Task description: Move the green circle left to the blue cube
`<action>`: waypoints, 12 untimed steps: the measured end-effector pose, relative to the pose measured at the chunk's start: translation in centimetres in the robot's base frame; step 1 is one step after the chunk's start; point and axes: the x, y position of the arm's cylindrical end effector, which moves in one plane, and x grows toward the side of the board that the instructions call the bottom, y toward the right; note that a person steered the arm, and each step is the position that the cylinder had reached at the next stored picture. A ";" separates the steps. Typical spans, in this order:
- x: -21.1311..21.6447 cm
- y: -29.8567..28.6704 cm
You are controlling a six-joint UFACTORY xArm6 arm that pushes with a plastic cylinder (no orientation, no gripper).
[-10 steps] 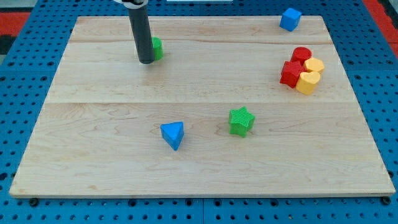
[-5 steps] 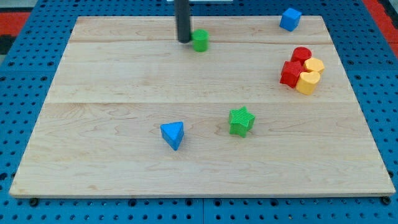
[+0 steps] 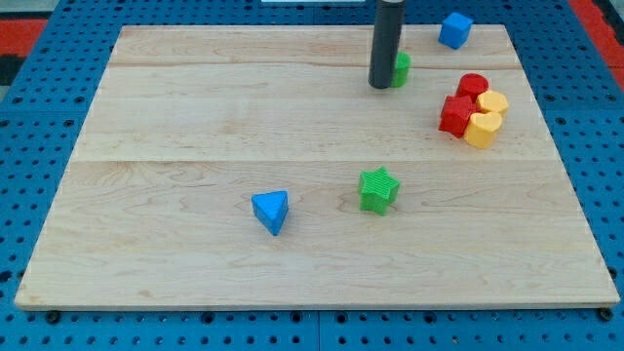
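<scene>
The green circle (image 3: 402,68) sits near the view's top, right of centre, mostly hidden behind my dark rod. My tip (image 3: 382,85) rests on the board touching the circle's left side. The blue cube (image 3: 454,29) stands at the view's top right edge of the board, up and to the right of the circle, a short gap away.
A cluster of two red blocks (image 3: 460,103) and two yellow blocks (image 3: 485,119) lies at the right, below the blue cube. A green star (image 3: 378,189) and a blue triangle (image 3: 271,210) lie lower in the middle of the wooden board (image 3: 156,146).
My tip has swept rightward along the board's top, pushing the green circle from the upper left to just short of the blue cube. Other blocks have not moved.
</scene>
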 end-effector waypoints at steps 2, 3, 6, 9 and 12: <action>-4.4 3.4; -6.9 4.3; -8.8 0.9; -8.9 5.0; -5.5 -1.6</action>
